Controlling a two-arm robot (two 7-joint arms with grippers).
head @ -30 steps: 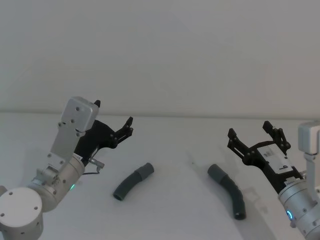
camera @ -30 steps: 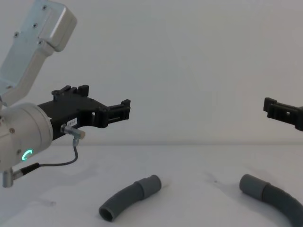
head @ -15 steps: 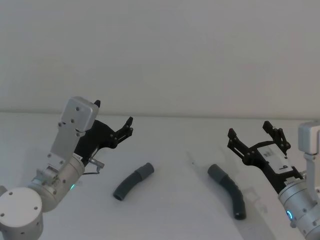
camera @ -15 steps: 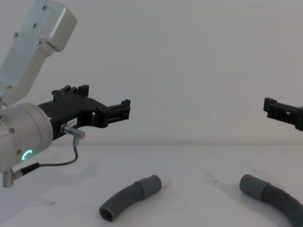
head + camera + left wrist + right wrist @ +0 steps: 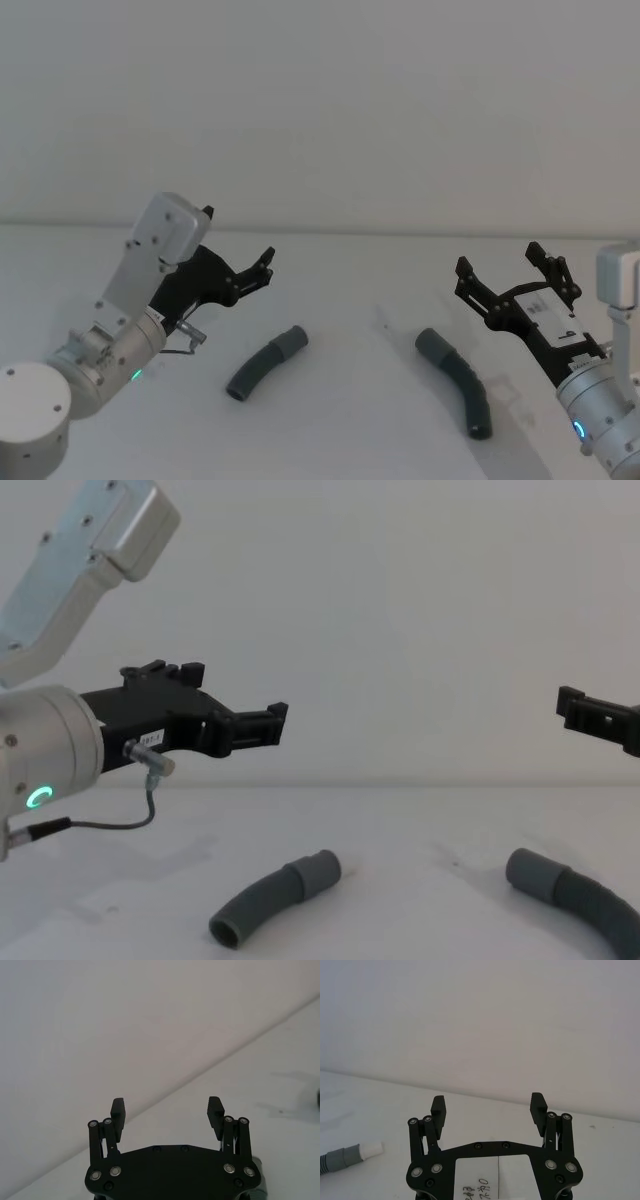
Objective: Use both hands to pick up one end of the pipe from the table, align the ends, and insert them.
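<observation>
Head: high, looks forward and down onto the table (image 5: 350, 425).
Chest: low, side-on, nearer.
Wrists: close behind left gripper (image 5: 167, 1110), right gripper (image 5: 489, 1107).
Head/chest share: left hose (image 5: 265, 363).

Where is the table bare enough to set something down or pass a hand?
The table is bare between the short hose and long hose, and behind both. Tightest near the left gripper and right gripper, hovering open.
</observation>
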